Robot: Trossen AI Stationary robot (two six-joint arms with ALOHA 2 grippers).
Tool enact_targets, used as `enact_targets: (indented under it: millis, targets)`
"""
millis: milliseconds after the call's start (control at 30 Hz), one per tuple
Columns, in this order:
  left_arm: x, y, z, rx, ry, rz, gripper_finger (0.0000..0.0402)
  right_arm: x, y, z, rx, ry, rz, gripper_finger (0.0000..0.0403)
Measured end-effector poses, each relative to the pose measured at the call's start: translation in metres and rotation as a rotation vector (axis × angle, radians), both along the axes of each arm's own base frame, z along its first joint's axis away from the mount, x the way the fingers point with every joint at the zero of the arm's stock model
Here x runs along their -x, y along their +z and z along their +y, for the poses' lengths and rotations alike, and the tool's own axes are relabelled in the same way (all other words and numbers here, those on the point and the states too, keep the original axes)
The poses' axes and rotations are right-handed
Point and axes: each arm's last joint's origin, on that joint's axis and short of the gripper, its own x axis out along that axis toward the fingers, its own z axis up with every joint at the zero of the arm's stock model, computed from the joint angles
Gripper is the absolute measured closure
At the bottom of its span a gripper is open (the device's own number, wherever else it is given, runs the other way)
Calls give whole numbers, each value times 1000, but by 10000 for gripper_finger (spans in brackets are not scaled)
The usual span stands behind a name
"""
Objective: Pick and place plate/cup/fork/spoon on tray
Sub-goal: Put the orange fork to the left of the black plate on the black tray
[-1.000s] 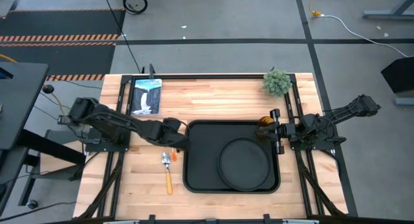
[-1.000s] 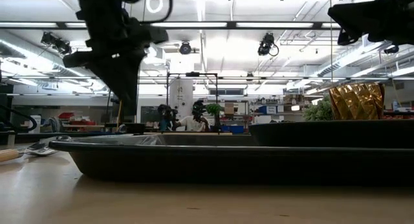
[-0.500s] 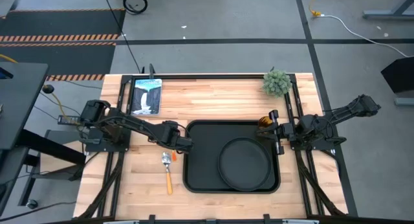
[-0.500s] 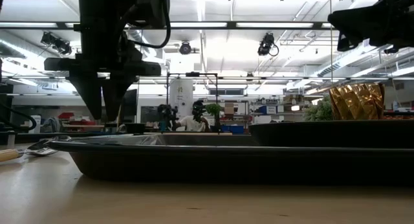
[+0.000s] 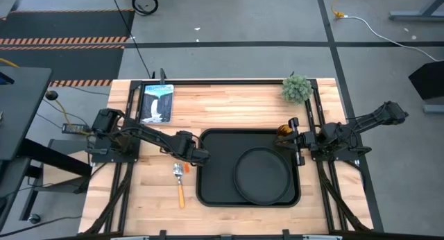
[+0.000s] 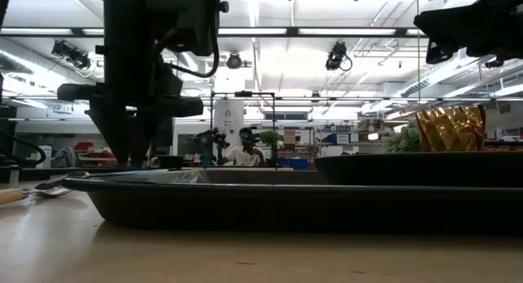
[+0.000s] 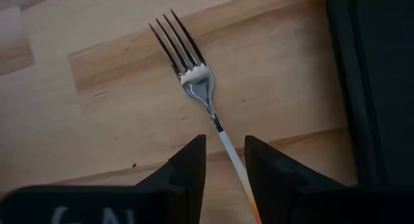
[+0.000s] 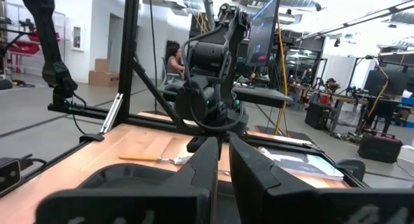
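The fork (image 7: 197, 81) lies flat on the wooden table just left of the black tray (image 5: 208, 139). My left gripper (image 7: 225, 149) points down over it, open, one finger on each side of the fork's thin handle (image 7: 223, 136) without touching it; it also shows in the high view (image 5: 196, 157). The spoon (image 5: 180, 181) lies on the table beside it. The round black plate (image 5: 262, 176) rests on the tray. The amber cup (image 5: 284, 132) stands at the tray's far right corner. My right gripper (image 5: 296, 139) waits shut beside the cup.
A green potted plant (image 5: 297, 87) stands at the far right of the table and a picture book (image 5: 156, 103) lies at the far left. The tray's left rim (image 7: 362, 88) runs close beside my left gripper.
My left gripper has turned about so that its fingers point down, and it has gone down toward the table by the tray's left edge, shifting a little toward the near edge. The right arm has kept still.
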Motion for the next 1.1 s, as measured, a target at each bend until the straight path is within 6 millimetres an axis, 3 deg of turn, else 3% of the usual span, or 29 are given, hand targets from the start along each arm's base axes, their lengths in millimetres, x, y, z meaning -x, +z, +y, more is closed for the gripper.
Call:
enact_targets:
  millis: [367,700,867,1100]
  targets:
    - [3,-1,2,-27,-141,84,288,0,-2,0,-12,12,16,357]
    - [13,1,9,-40,-328,270,292,0,-2,0,-21,2,17,357]
    - [18,-1,16,-43,-394,326,320,0,0,0,-25,2,3,357]
    - [50,-8,23,-29,-320,296,378,0,0,0,-24,2,6,357]
